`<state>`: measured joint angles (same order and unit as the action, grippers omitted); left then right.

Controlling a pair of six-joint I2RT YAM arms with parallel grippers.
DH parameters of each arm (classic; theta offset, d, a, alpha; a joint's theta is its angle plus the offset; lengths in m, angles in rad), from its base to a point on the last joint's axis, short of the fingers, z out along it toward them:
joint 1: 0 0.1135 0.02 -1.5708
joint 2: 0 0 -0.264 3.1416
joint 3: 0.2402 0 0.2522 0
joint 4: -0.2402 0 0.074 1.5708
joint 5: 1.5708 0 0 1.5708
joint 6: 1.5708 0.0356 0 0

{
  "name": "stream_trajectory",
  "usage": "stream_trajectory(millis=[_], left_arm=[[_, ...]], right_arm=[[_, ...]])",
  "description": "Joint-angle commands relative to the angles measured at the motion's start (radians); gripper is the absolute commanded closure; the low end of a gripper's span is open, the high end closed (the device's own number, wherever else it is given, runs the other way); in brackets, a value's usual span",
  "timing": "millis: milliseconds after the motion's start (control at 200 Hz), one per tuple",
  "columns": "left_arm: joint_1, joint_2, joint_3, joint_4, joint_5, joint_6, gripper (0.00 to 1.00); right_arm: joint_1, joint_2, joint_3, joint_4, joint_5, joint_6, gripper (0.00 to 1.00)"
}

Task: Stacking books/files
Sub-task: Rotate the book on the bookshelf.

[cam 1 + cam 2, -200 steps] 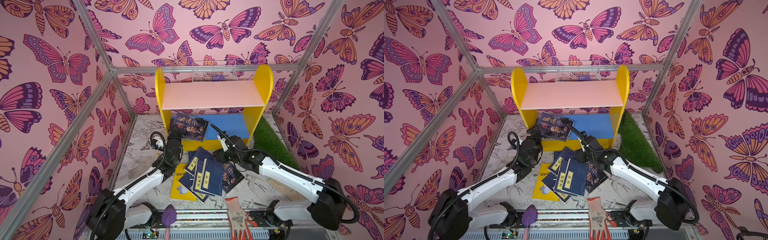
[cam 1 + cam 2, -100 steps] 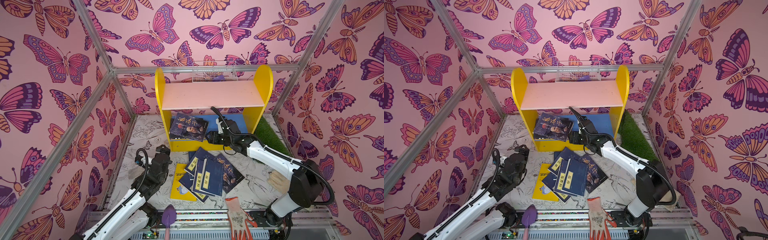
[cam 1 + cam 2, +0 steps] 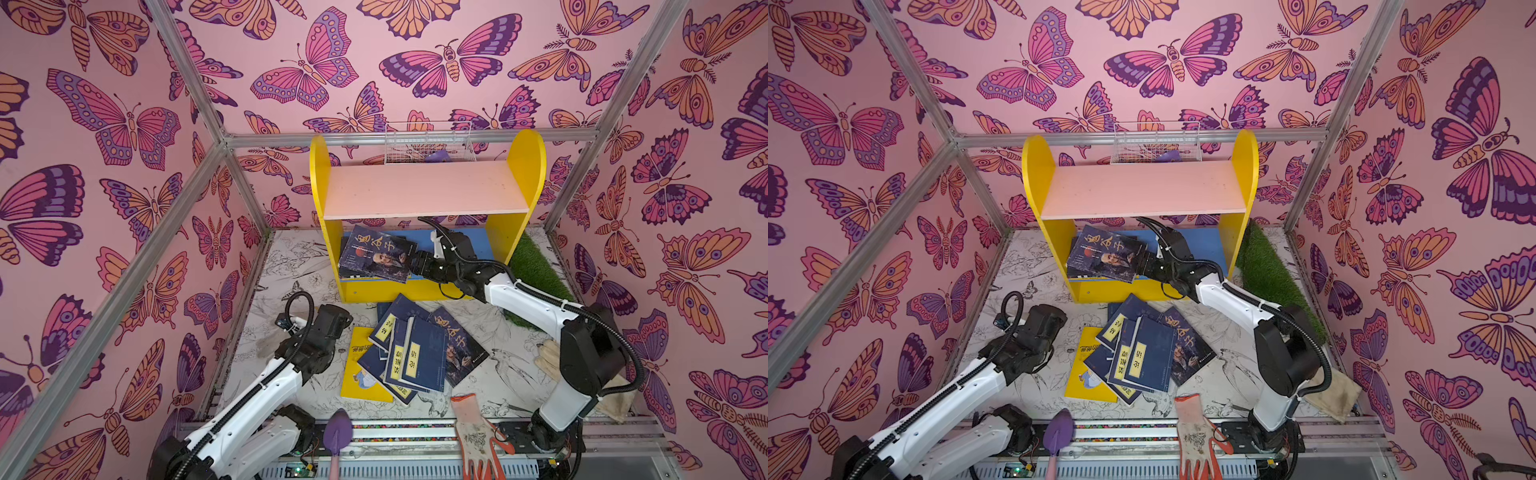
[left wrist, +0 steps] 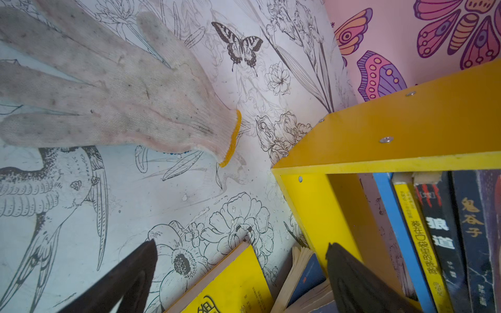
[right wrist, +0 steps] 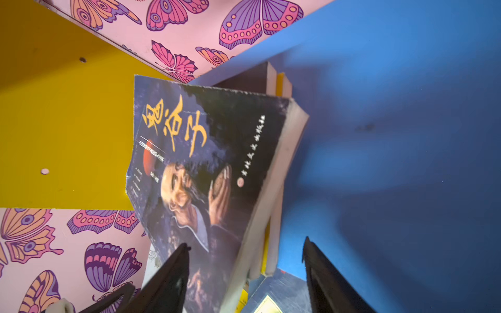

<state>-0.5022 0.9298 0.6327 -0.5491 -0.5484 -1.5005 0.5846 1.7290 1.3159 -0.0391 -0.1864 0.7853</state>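
A short stack of books lies on the blue lower board of the yellow shelf (image 3: 515, 232), with a dark portrait cover (image 3: 376, 259) (image 3: 1106, 257) (image 5: 206, 162) on top. My right gripper (image 3: 415, 266) (image 3: 1144, 264) (image 5: 245, 246) is open and straddles that stack's near corner, one finger over the cover and the other clear of the page edges. On the floor lies a loose pile: navy books with yellow labels (image 3: 411, 357) (image 3: 1142, 357), a yellow book (image 3: 361, 374) (image 4: 233, 284), and another portrait cover (image 3: 461, 345). My left gripper (image 3: 332, 324) (image 4: 241, 246) hangs open over the yellow book's corner.
A beige cloth glove (image 4: 108, 89) lies on the floor left of the shelf. Book spines (image 4: 433, 238) show inside the shelf. A white-and-orange glove (image 3: 478, 436) and a purple trowel (image 3: 337, 432) lie on the front rail. Green turf (image 3: 536, 270) lies right of the shelf; a wire basket (image 3: 428, 143) is behind it.
My right arm has swung from the floor pile up to the shelf stack, its jaws narrowing slightly. My left arm has drawn back from the shelf toward the front left.
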Motion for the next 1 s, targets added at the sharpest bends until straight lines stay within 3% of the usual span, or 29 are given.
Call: stream_trajectory(millis=[0,546,992], left_arm=[[0.009,-0.007,0.022,-0.031,0.006,0.021,0.01],[0.022,-0.062,0.012,-0.032,-0.009,0.040,0.01],[0.031,-0.049,0.019,-0.029,0.005,0.058,0.01]], right_arm=[[-0.023,0.041,0.062,-0.024,-0.012,0.004,0.34],[-0.039,0.183,0.263,-0.130,0.034,-0.104,0.61],[-0.039,0.305,0.446,-0.207,-0.009,-0.205,0.68]])
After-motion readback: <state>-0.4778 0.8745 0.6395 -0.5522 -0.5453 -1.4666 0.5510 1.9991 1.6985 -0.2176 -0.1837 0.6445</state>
